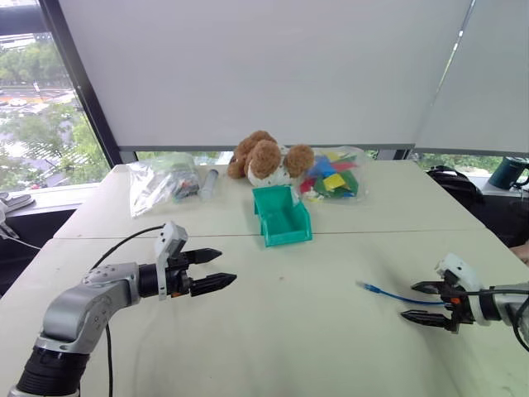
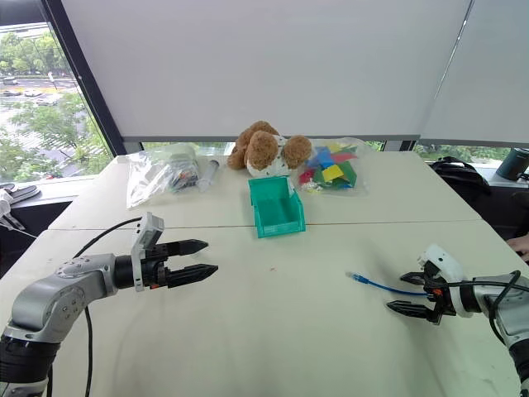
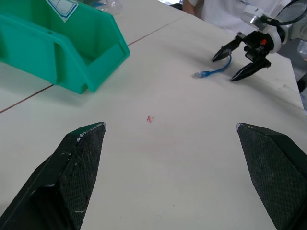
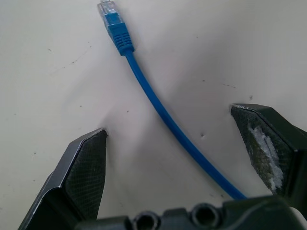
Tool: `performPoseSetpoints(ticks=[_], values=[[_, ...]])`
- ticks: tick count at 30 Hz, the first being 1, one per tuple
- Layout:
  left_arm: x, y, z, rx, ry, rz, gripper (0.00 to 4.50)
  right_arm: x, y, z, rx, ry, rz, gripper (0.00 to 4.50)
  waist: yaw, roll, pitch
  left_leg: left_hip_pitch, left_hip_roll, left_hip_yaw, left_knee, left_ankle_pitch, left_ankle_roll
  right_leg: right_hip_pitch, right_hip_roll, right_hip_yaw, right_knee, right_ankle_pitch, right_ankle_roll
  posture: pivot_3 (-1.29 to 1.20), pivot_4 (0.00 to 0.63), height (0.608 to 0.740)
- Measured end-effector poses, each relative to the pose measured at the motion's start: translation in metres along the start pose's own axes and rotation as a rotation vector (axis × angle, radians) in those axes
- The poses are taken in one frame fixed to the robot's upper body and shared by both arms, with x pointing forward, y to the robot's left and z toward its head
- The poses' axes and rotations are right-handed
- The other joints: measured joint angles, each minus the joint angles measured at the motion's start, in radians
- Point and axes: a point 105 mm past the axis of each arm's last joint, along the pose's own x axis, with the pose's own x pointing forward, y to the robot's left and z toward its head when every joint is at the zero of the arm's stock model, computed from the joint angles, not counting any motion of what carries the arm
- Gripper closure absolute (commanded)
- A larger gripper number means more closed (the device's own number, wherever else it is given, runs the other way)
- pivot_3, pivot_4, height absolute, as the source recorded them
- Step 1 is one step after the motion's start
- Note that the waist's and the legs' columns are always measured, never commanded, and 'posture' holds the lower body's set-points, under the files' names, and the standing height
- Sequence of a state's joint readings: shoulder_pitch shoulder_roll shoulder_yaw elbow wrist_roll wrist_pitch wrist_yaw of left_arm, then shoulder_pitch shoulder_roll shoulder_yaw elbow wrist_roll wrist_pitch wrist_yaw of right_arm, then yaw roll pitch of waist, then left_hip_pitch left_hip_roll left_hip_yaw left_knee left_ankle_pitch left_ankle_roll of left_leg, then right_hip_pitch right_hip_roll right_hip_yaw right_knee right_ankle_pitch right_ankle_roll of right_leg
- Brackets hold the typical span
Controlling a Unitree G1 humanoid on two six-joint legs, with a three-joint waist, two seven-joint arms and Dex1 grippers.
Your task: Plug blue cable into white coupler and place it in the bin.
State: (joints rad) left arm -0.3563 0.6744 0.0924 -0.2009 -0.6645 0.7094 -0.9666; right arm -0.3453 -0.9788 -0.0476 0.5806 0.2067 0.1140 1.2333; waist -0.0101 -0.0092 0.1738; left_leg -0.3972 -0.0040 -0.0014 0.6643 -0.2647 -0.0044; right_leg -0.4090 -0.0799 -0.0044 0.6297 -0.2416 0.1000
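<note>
The blue cable (image 1: 393, 294) lies flat on the table at the right, its clear plug (image 4: 106, 8) pointing toward the middle. My right gripper (image 1: 409, 301) is low over the table and open, one finger on each side of the cable (image 4: 163, 112) without touching it. My left gripper (image 1: 227, 265) hovers open over the left half of the table with nothing between its fingers (image 3: 81, 158). The teal bin (image 1: 263, 217) stands upright at the table's middle, its cut-away front facing me. The white coupler is out of view.
Behind the bin sit a brown teddy bear (image 1: 266, 157) and a clear bag of coloured pieces (image 1: 335, 175). Another clear bag (image 1: 164, 180) and a grey pen (image 1: 211, 182) lie at the back left. A person (image 3: 216, 9) is at the table's right edge.
</note>
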Motion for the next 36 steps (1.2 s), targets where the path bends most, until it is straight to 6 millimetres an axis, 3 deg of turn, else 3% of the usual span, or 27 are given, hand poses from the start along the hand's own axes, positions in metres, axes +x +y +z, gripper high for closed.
performPoseSetpoints(ticks=[7, 12, 19, 23, 26, 34, 36], values=[[0.000, 0.000, 0.000, 0.003, 0.000, 0.007, 0.00, 0.002, 0.002, -0.001, -0.016, 0.000, 0.027, 4.41, -0.001, 0.000, 0.000, 0.006, 0.000, 0.000, -0.001, 0.000, 0.000, 0.006, 0.000, 0.000, -0.001, -0.002, -0.003, 0.00, 0.150, 0.740], [0.000, 0.001, 0.001, 0.004, 0.001, 0.007, 0.00, 0.006, 0.007, 0.009, -0.070, 0.022, 0.061, 4.47, -0.001, 0.000, 0.000, 0.006, 0.000, -0.001, -0.001, 0.000, 0.000, 0.005, 0.000, 0.000, 0.000, -0.002, -0.003, 0.00, 0.150, 0.740], [0.001, 0.001, 0.005, 0.015, -0.004, 0.000, 0.00, 0.023, 0.060, 0.086, -0.250, -0.057, 0.273, 4.47, 0.000, 0.003, 0.002, 0.005, 0.001, -0.001, -0.002, -0.001, 0.000, 0.003, 0.000, 0.000, 0.001, 0.000, 0.000, 0.00, 0.150, 0.740], [0.004, 0.001, 0.006, 0.015, 0.001, -0.021, 0.00, 0.050, 0.105, 0.119, -0.366, -0.106, 0.434, 4.47, 0.000, 0.001, 0.002, 0.005, 0.001, -0.002, -0.002, -0.001, 0.000, 0.003, 0.000, 0.000, 0.000, -0.002, -0.003, 0.00, 0.150, 0.740], [0.007, -0.001, 0.004, 0.013, 0.011, -0.044, 0.00, 0.074, 0.126, 0.112, -0.422, -0.042, 0.512, 4.47, 0.004, 0.001, 0.002, 0.003, 0.000, -0.001, -0.002, -0.001, 0.000, 0.002, -0.002, 0.000, 0.000, -0.002, -0.003, 0.00, 0.150, 0.740], [0.015, -0.012, -0.010, 0.068, 0.088, -0.126, 0.00, 0.116, 0.135, 0.119, -0.491, 0.008, 0.539, 4.47, -0.002, 0.001, 0.002, 0.003, -0.001, -0.001, -0.002, -0.001, 0.000, 0.001, -0.001, 0.000, 0.000, 0.000, 0.000, 0.00, 0.150, 0.740], [0.016, -0.015, -0.020, 0.115, 0.139, -0.158, 0.00, 0.118, 0.132, 0.122, -0.498, 0.011, 0.530, 3.62, 0.000, 0.001, 0.002, 0.003, -0.001, -0.001, -0.002, -0.001, 0.000, 0.001, -0.001, 0.000, 0.000, -0.001, -0.001, 0.00, 0.150, 0.740]])
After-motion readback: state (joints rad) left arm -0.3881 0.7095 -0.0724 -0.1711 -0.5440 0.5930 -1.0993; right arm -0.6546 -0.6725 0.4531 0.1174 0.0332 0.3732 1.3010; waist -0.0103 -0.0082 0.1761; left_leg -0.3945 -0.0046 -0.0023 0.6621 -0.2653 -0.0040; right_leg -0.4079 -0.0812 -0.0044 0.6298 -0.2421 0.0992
